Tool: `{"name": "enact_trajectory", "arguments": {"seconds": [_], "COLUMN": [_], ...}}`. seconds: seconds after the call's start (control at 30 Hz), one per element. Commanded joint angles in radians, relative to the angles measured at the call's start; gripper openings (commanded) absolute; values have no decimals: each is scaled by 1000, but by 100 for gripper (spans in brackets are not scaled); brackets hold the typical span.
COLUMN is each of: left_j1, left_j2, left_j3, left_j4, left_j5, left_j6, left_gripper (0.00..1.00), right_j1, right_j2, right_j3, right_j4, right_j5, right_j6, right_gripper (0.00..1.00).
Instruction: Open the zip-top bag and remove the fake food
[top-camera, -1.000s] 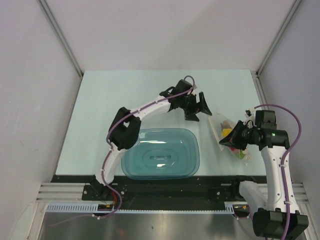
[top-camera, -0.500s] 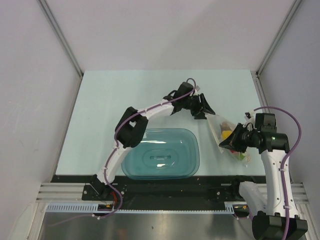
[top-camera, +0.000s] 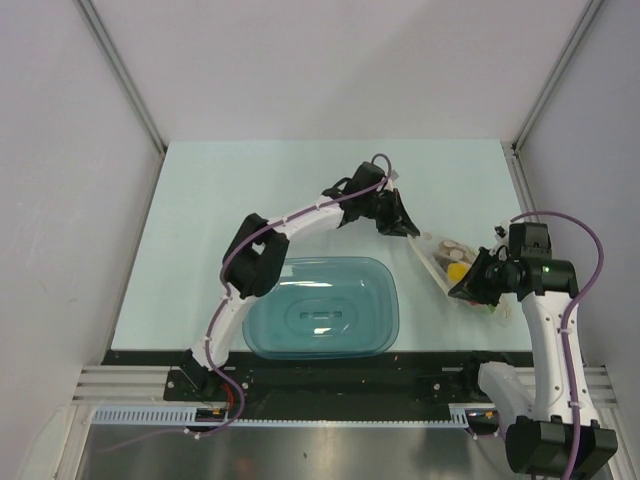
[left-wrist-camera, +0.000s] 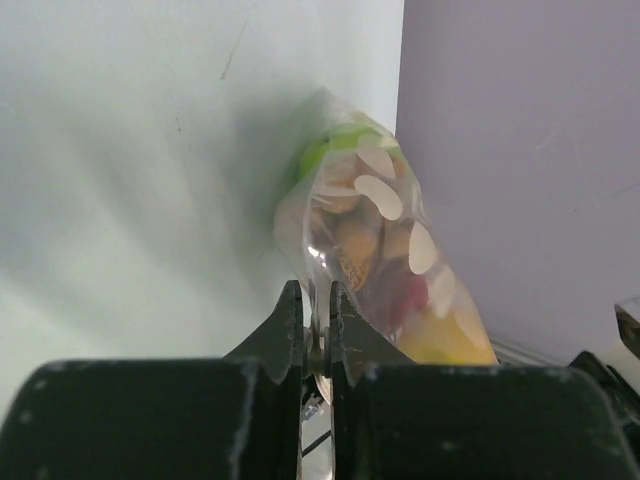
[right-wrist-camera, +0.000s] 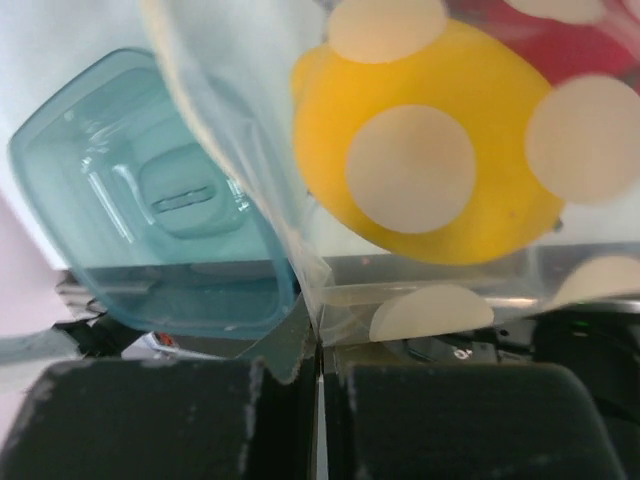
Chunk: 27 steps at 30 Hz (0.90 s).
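The zip-top bag (top-camera: 448, 260), clear with white dots, hangs between my two grippers at the table's right side. My left gripper (top-camera: 408, 232) is shut on its far-left edge. In the left wrist view the jaws (left-wrist-camera: 318, 312) pinch a thin fold of the bag (left-wrist-camera: 372, 225). My right gripper (top-camera: 468, 286) is shut on the near edge, and its own view shows the plastic (right-wrist-camera: 250, 150) caught between the jaws (right-wrist-camera: 320, 350). The fake food is inside: a yellow fruit (right-wrist-camera: 430, 150), a red piece (right-wrist-camera: 565, 35), green (left-wrist-camera: 322, 152) and brown pieces (left-wrist-camera: 352, 240).
The teal translucent tub (top-camera: 322, 306) stands upright near the front edge, left of the bag, and shows behind the bag in the right wrist view (right-wrist-camera: 140, 210). A grey side wall (left-wrist-camera: 520, 150) stands just right of the bag.
My left gripper moved right onto the bag's edge and closed on it. The bag has shifted slightly and is stretched between both grippers. The right gripper stayed shut on its edge.
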Motion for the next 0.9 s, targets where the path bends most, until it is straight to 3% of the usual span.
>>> {"name": "enact_trajectory", "arguments": {"seconds": [0.0, 0.17, 0.27, 0.37, 0.4, 0.6, 0.7, 0.73, 0.87], "left_j1": [5, -4, -30, -76, -90, -162, -176, -180, -191], "left_j2": [-203, -329, -389, -421, -426, -410, -421, -426, -455], "left_j3": [-24, -123, -181, -253, -261, -319, -319, -322, -342], "left_j4": [-56, -47, -24, 56, 53, 119, 98, 95, 92], "left_j5": [-43, -112, -132, -155, -172, -191, -220, -224, -251], "left_j6": [99, 98, 51, -8, -17, -149, -169, -175, -197], "left_gripper": [0, 0, 0, 0, 0, 0, 0, 0, 0], "right_j1": [15, 35, 35, 21, 13, -51, -85, -91, -105], "right_j2": [65, 227, 289, 312, 309, 142, 53, 0, -111], "right_j3": [105, 241, 298, 312, 310, 217, 177, 165, 96], "right_j4": [-7, -35, -30, -29, -35, -116, -159, -171, -182], "right_j5": [182, 369, 357, 283, 262, 138, 92, 78, -12], "right_j6": [-35, -53, -37, 5, 22, 201, 314, 350, 468], "right_gripper": [0, 0, 3, 22, 37, 87, 93, 99, 100]}}
